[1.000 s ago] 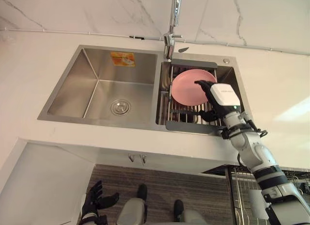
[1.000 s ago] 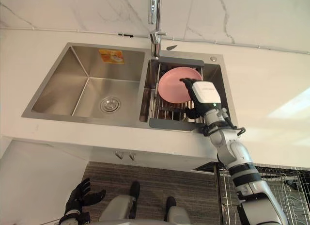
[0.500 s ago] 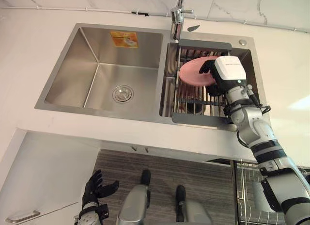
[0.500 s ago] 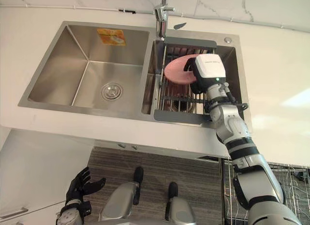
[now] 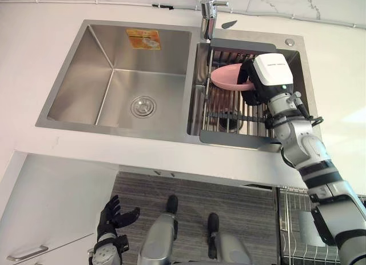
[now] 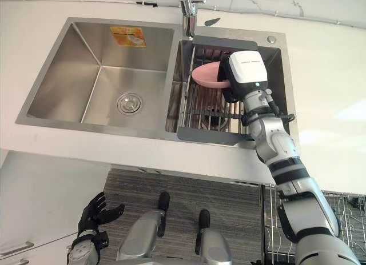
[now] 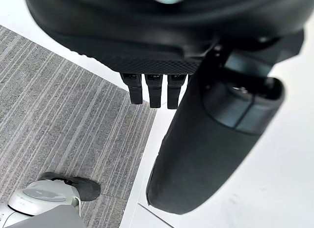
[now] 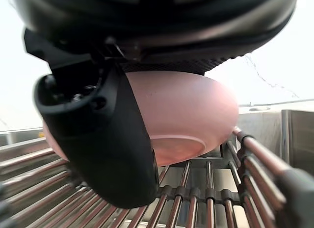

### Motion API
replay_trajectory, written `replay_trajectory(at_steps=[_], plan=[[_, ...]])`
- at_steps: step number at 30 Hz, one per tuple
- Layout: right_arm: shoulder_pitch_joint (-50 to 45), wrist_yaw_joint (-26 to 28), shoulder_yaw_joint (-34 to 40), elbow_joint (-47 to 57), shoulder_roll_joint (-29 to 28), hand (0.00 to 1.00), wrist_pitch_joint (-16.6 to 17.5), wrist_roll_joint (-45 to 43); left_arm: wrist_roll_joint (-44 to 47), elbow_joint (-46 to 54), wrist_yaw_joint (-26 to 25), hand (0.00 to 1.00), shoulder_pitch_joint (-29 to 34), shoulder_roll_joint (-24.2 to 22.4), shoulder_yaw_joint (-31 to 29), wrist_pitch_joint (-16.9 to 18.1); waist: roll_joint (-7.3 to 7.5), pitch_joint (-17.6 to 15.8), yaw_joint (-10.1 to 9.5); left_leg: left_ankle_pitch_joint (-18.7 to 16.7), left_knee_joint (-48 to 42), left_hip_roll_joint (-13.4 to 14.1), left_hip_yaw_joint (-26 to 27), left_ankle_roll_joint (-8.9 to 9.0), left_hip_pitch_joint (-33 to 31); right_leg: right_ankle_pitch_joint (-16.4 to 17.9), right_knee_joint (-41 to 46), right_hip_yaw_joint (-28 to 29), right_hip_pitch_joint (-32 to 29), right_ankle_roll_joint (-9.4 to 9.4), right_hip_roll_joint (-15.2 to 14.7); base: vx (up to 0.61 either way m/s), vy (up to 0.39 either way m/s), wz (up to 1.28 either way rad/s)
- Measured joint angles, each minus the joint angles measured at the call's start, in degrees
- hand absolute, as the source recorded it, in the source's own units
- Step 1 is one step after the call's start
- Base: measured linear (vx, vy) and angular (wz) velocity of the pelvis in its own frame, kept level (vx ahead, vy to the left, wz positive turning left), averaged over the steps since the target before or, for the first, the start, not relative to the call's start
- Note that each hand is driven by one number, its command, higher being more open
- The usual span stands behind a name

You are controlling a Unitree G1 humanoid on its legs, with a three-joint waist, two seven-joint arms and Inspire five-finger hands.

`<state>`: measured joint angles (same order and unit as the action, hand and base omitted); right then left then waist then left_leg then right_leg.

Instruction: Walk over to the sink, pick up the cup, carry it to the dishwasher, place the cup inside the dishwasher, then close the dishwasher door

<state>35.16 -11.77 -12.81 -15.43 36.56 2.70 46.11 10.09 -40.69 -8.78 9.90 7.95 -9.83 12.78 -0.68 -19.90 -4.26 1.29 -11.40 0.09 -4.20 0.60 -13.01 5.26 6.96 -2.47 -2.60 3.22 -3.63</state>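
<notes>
A pink bowl (image 5: 226,77) is in the right compartment of the sink, just above the wire drain rack (image 5: 229,113), tilted away from the head camera with its base down. My right hand (image 5: 269,79) is at the bowl's right rim and grips it. In the right wrist view the thumb (image 8: 105,139) curls across the bowl's underside (image 8: 186,110) and the fingers are hidden above the rim. My left hand (image 5: 111,216) hangs low at the left over the floor, fingers spread and empty; the left wrist view shows its straight fingers (image 7: 149,90).
The large left basin (image 5: 126,76) with its drain is bare steel. The faucet (image 5: 209,13) rises behind the divider. White counter surrounds the sink. A wire dishwasher rack (image 5: 297,231) shows at the lower right, a white cabinet front (image 5: 51,208) at the lower left.
The right hand's fingers have curled onto the bowl, and the bowl has tipped from open towards the camera to tilted away from it. The camera has dipped. The left hand stays as it was.
</notes>
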Motion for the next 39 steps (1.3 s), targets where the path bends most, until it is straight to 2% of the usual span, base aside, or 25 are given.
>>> replay_trajectory(at_steps=[5,9,15,19,21,24,28,31,34,36,37,38,39], plan=[[-7.86,-0.93,4.82,13.72,2.02,0.3,3.86,-1.54,-0.11,-0.14,0.07,0.9,0.25,-0.04,-0.02,-0.06,0.1,0.06,1.41,-0.52,0.48,0.27,0.77,0.13,2.32,0.01,-0.05,0.82,1.72,0.0,0.1,0.0,-0.008,-0.08],[-11.45,-2.03,7.48,19.43,2.4,0.3,6.07,-1.54,-0.36,-0.79,0.33,0.9,0.46,-0.13,-0.02,-0.29,0.4,0.25,2.16,-0.52,1.27,0.47,2.05,0.13,4.02,0.02,-0.33,1.95,2.63,0.03,0.04,-0.01,-0.006,-0.16],[-20.39,-2.18,13.73,26.0,2.48,0.3,7.98,-1.6,-1.16,-2.52,0.5,0.9,0.82,-0.11,-0.1,-0.54,2.07,1.59,3.54,-0.58,1.99,0.59,3.15,0.12,5.67,0.04,-0.78,3.02,3.63,0.05,-0.06,0.0,-0.004,-0.1],[-28.8,-2.34,20.98,29.51,1.25,0.3,8.77,-2.65,-1.27,-2.8,0.7,0.9,2.9,-0.15,-0.9,-1.18,2.87,3.92,4.87,-0.87,2.0,0.57,3.4,0.13,6.74,0.02,-1.13,3.31,4.77,0.07,-0.14,0.01,0.001,-0.03],[-30.83,-2.59,23.62,30.09,0.48,0.3,8.78,-3.61,-1.28,-3.19,0.73,0.9,3.16,-0.08,-1.14,-1.32,2.8,4.13,5.36,-1.02,2.02,0.56,3.4,0.19,7.53,0.07,-1.23,3.29,5.56,0.13,-0.18,0.0,0.0,0.0],[-34.82,-3.83,28.11,30.36,-1.89,0.3,8.5,-4.52,-2.37,-4.56,1.59,0.9,4.04,-0.11,-1.14,-1.33,2.31,6.24,6.44,-1.21,2.05,0.54,3.4,0.29,7.62,0.29,-1.34,3.27,5.56,0.15,-0.22,-0.01,-0.004,0.0],[-40.18,-4.91,32.71,31.47,-5.27,0.3,7.53,-6.44,-2.43,-5.0,1.69,0.9,4.54,-0.26,-1.14,-1.51,0.92,7.24,7.42,-2.77,-1.16,0.94,3.07,0.42,6.61,0.89,-0.43,2.94,5.71,-0.11,0.28,-0.02,-0.008,0.01],[-41.93,-5.78,33.23,31.62,-8.38,0.3,6.69,-6.7,-2.43,-5.31,1.66,0.9,4.84,-0.63,-1.14,-1.55,-0.63,7.65,8.01,-6.11,-7.65,1.69,2.46,0.8,4.39,1.64,1.49,3.85,4.99,-0.36,1.61,-0.04,0.004,-0.11],[-42.63,-5.83,33.11,32.98,-11.05,0.3,6.35,-6.53,-2.37,-5.3,1.56,0.9,4.95,-2.14,-2.03,-1.54,-1.09,7.52,7.57,-8.25,-9.98,1.01,0.18,1.44,3.31,1.96,3.95,7.49,1.91,-0.3,2.4,-0.05,0.037,-0.58],[-42.54,-5.92,32.16,34.48,-12.77,0.3,5.9,-6.43,-2.27,-5.3,1.47,0.9,5.05,-3.09,-2.48,-1.55,-1.01,7.46,6.55,-8.85,-9.99,1.02,2.23,1.04,2.87,1.84,5.62,12.11,-1.4,-0.11,2.98,-0.04,0.078,-1.19],[-42.46,-6.26,31.16,34.97,-13.18,0.3,5.78,-6.4,-2.27,-5.32,1.43,0.9,5.16,-3.71,-2.97,-1.56,-1.04,7.41,6.66,-9.26,-10.46,1.27,4.28,0.72,2.17,1.41,6.48,14.43,-3.52,0.43,3.32,-0.05,0.091,-1.29],[-42.44,-6.41,30.54,34.92,-13.27,0.3,5.45,-6.18,-2.23,-5.31,1.35,0.9,5.37,-3.98,-3.37,-1.56,-1.03,7.36,6.66,-9.28,-10.83,1.57,5.5,0.28,1.82,1.33,6.64,15.24,-4.35,0.3,3.36,-0.05,0.073,-1.14],[-42.37,-6.45,29.43,34.22,-13.47,0.3,4.37,-5.38,-2.2,-5.28,1.11,0.9,5.07,-4.04,-3.82,-1.54,-0.86,7.21,6.7,-9.37,-11.2,2.43,8.02,-0.35,1.57,1.41,7.03,14.94,-5.72,-0.82,2.92,-0.08,0.079,-1.04]])
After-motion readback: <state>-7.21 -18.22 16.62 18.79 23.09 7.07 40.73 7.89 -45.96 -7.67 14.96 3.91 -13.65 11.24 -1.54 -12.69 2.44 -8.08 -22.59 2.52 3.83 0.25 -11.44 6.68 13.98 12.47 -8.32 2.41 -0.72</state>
